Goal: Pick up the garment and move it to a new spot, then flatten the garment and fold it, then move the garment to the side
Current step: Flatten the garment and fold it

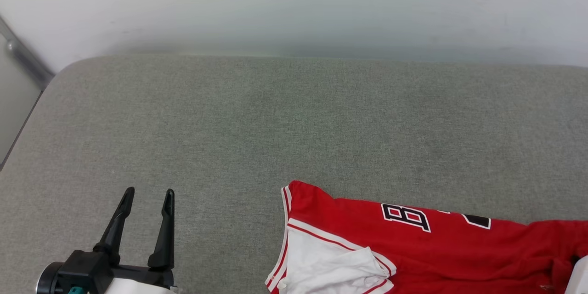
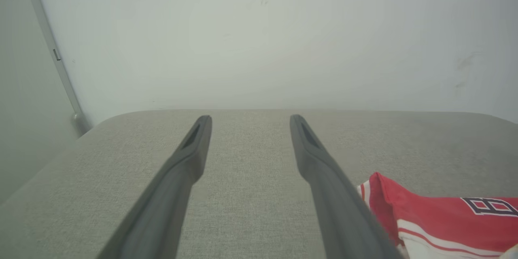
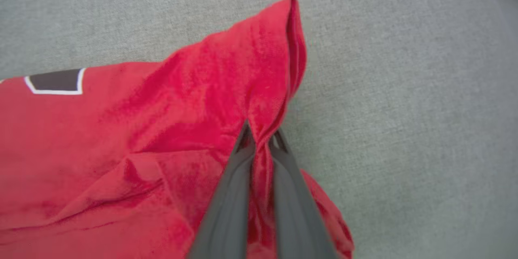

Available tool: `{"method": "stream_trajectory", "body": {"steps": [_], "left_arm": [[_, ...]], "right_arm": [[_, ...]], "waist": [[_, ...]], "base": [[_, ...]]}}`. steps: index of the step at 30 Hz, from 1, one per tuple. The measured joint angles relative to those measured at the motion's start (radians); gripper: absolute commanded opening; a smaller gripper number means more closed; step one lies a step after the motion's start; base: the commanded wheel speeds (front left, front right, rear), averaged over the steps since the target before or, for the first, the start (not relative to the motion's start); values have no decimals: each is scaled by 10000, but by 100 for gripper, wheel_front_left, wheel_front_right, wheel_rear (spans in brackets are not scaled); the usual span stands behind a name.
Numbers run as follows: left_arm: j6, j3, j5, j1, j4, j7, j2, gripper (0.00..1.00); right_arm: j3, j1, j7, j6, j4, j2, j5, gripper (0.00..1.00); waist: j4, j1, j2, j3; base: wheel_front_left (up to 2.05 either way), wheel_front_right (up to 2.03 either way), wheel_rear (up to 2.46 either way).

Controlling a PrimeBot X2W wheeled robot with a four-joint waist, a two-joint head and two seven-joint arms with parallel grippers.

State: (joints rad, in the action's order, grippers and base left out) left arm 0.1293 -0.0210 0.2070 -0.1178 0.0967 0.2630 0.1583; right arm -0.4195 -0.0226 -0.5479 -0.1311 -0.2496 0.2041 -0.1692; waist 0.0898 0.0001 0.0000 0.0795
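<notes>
- The red sports jersey [image 1: 413, 248] with a white sleeve, striped trim and black white-outlined numerals lies rumpled at the lower right of the head view, on the grey fabric-covered desk [image 1: 275, 124].
- The right gripper [image 3: 261, 131], at the bottom centre of its wrist view, pinches a raised fold of the jersey's red cloth.
- The left gripper [image 1: 150, 190] shows at the lower left of the head view, fingers spread, apart from the jersey.

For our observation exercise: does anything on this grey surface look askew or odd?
The garment isn't flat: its white sleeve lies crumpled, and the right claw, shut on it, pinches red cloth into a raised ridge. Nothing looks torn.
</notes>
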Motion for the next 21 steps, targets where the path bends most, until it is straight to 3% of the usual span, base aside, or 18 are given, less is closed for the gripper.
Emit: {"method": "stream_trajectory", "body": {"steps": [7, 14, 19, 21], "left_arm": [[0, 36, 44, -174, -58, 0, -115, 100], [0, 136, 48, -220, -146, 0, -224, 100], [0, 234, 69, -237, -205, 0, -270, 100], [0, 288, 77, -253, -228, 0, -265, 100]], "right_arm": [[1114, 757, -1208, 2, 2132, -267, -708, 0], [2046, 1493, -2903, 2, 4357, -1243, -1559, 0], [2847, 1604, -3515, 2, 4966, -1499, -2255, 0], [3244, 1629, -3448, 2, 4870, -1503, -3043, 0]], "waist": [[12, 0, 0, -313], [140, -1, 0, -533], [326, -1, 0, -565], [402, -1, 0, -565]], "base": [[0, 0, 0], [0, 0, 0], [0, 0, 0], [0, 0, 0]]}}
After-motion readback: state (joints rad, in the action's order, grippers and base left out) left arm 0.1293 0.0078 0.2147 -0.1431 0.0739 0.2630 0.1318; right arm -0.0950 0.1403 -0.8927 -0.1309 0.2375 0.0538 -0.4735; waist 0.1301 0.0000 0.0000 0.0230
